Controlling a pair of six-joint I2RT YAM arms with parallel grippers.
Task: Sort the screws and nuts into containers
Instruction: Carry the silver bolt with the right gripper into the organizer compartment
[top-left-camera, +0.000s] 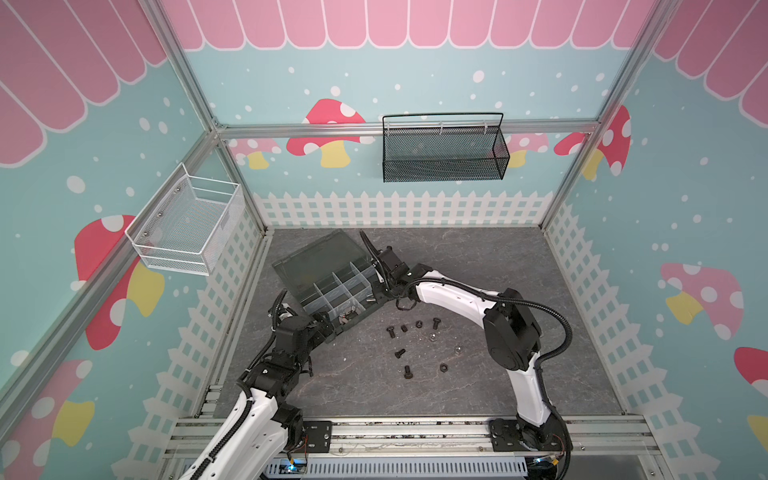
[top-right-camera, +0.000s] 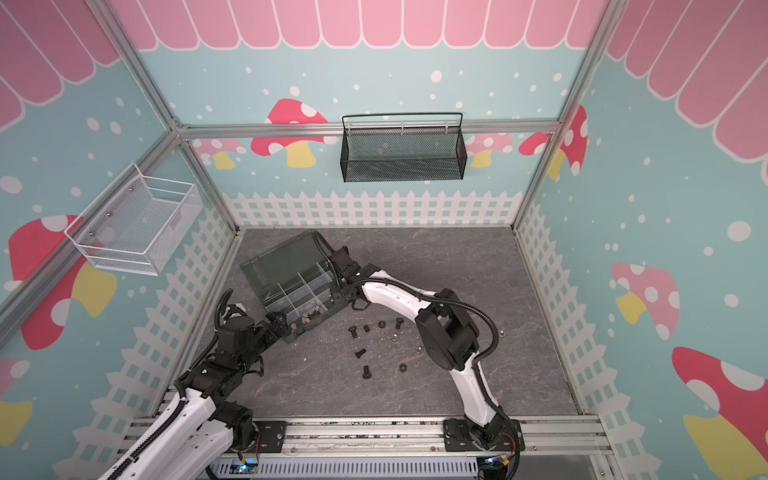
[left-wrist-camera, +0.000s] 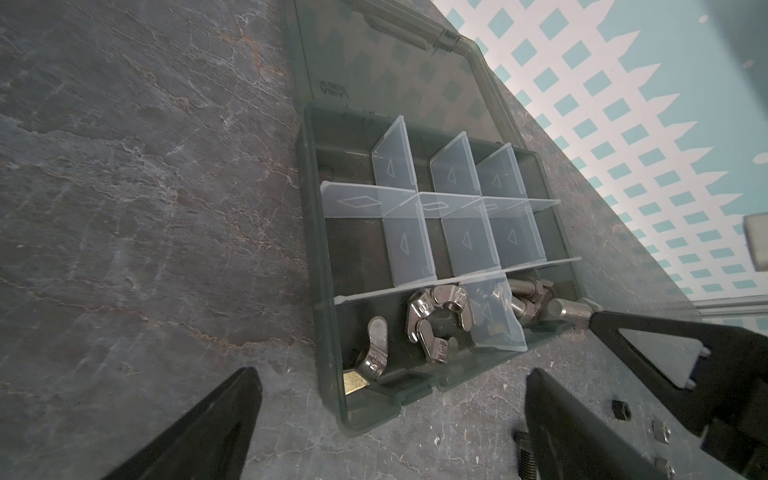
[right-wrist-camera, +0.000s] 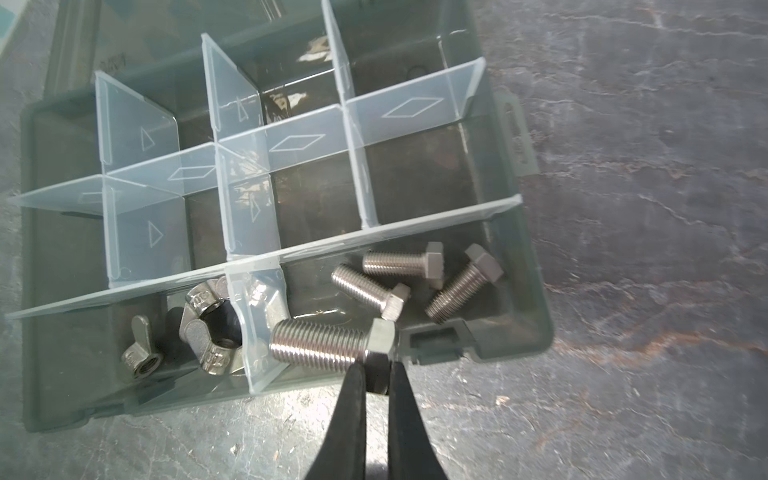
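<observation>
Your right gripper (right-wrist-camera: 376, 361) pinching a silver screw (right-wrist-camera: 320, 343) by its head over the corner compartment (right-wrist-camera: 509, 291) of the organizer box (right-wrist-camera: 544, 328), three silver screws (right-wrist-camera: 399, 264) inside it, wing nuts (right-wrist-camera: 208, 328) adjoining, your left gripper (left-wrist-camera: 392, 372) spread wide, empty, black screws (top-left-camera: 390, 331) on the tabletop (top-left-camera: 457, 395).

Bright, even, diffuse light; faint shadows beside organizer box (right-wrist-camera: 530, 291). Glare on its clear dividers (right-wrist-camera: 245, 199). Top views slightly soft.
</observation>
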